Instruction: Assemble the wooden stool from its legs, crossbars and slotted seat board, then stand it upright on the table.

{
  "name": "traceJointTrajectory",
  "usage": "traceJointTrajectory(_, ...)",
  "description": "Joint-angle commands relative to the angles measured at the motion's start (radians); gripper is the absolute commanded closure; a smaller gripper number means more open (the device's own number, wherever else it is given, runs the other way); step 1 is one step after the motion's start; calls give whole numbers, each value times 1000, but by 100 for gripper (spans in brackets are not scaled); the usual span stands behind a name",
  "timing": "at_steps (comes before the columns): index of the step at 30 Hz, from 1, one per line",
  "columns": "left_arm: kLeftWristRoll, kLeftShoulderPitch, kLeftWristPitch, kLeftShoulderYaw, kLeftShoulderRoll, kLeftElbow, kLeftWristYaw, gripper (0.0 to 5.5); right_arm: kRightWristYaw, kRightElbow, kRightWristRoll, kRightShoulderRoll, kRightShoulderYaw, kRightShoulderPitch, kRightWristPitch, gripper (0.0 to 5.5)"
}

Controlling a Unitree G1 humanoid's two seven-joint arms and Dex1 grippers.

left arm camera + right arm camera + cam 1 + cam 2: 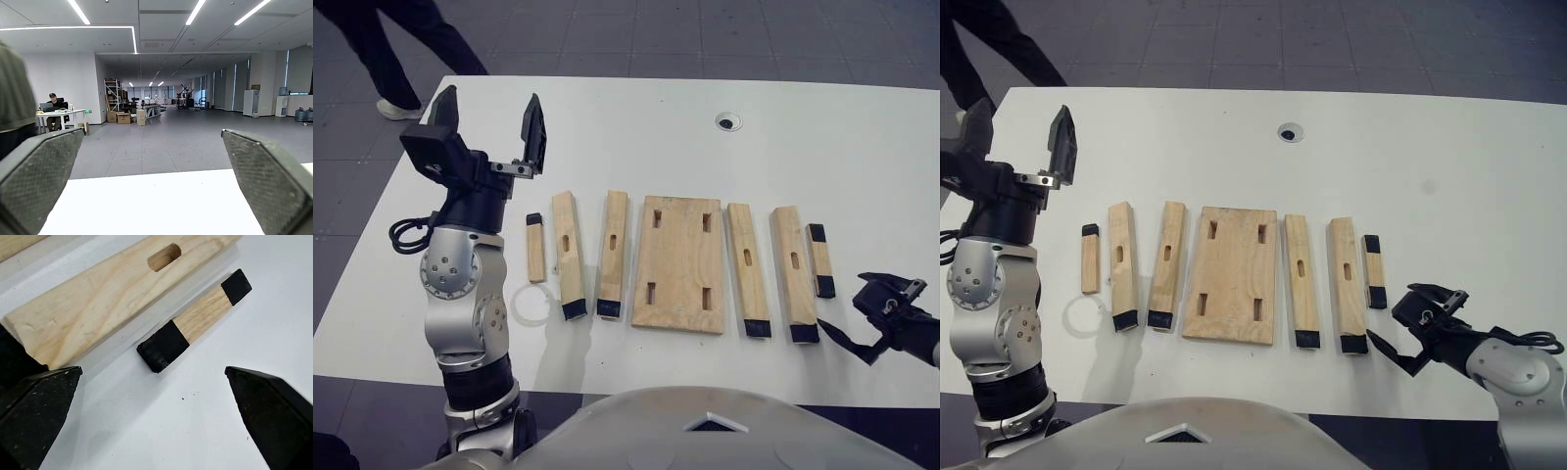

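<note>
left eye view: the white table (803, 147) is carrying the stool parts, laid flat in one row. the seat board (680, 262) is lying in the middle, its four slots standing open. the inner left leg (613, 253) and outer left leg (569, 255) are lying to its left, and the inner right leg (748, 269) and outer right leg (795, 272) to its right, each apart from the next. the left crossbar (536, 248) is closing the row's left end. the right crossbar (819, 259) is closing its right end, just beside the outer right leg. a white ring (530, 304) is lying near the outer left leg's dark tip. the left gripper (491, 100) is hanging raised above the table, jaws spread wide, holding nothing.

right eye view: the right gripper (1410, 318) is sitting low by the table's near edge, near the right crossbar, jaws spread, holding nothing.

left wrist view: the left gripper's fingers (39, 181) are standing wide apart.

right wrist view: the right gripper's fingers (39, 406) are standing apart over the table. the right crossbar is lying beyond them, untouched.
</note>
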Motion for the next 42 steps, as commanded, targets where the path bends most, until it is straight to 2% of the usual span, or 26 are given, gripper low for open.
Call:
traceJointTrajectory(1,-10,2,29,3,-2,-34,15,35,-25,-4,-23,24,16,-7,6,8)
traceJointTrajectory(9,-16,5,43,9,-3,-50,19,35,-54,16,-40,44,14,-43,21,8)
traceJointTrajectory(17,-18,5,44,6,-3,-57,19,35,-118,-53,-23,110,76,-93,292,8)
traceJointTrajectory(22,-21,6,45,6,-3,-62,19,35,-139,-84,-21,127,104,-99,364,8)
traceJointTrajectory(30,-25,13,48,8,-3,-74,18,35,-210,-118,51,285,128,-122,539,8)
traceJointTrajectory(36,-28,14,59,11,-1,-89,22,35,-276,-82,76,357,112,-159,584,8)
traceJointTrajectory(42,-33,19,68,17,0,-102,24,35,-342,-64,76,397,145,-170,581,8)
